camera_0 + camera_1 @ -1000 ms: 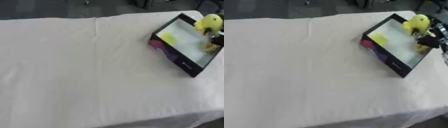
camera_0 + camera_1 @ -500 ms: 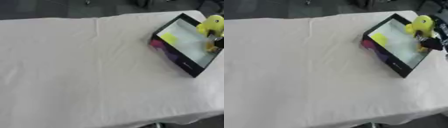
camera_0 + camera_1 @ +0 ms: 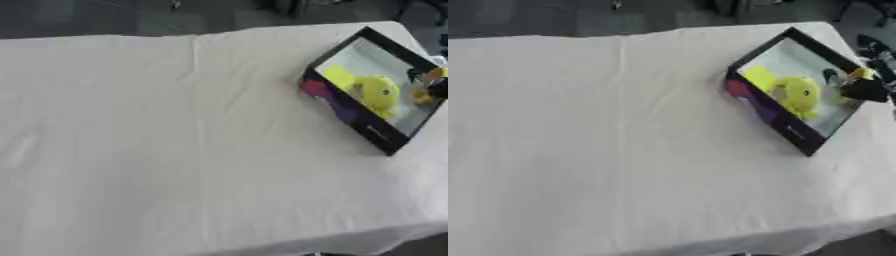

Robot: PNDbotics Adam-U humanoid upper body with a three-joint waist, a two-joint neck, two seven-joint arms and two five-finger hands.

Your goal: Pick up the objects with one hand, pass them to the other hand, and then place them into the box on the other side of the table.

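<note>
A yellow plush toy [image 3: 798, 95] lies inside the black-walled box [image 3: 767, 117] at the table's right side, next to a flat yellow piece [image 3: 756, 77] in the box's left corner. My right hand [image 3: 864, 89] shows as a dark shape over the box's right rim, just right of the toy and apart from it. A small orange bit [image 3: 857, 74] shows just above the hand. The hand is blurred. My left hand shows in neither view.
A white cloth covers the table [image 3: 175, 150], with a crease running down its middle. The box's front wall carries a pink and purple print [image 3: 325, 96]. The table's front edge runs along the bottom and its right edge lies just past the box.
The yellow toy was held above the box's far right rim by my right hand; now it lies down inside the box, and the hand sits apart at its right.
</note>
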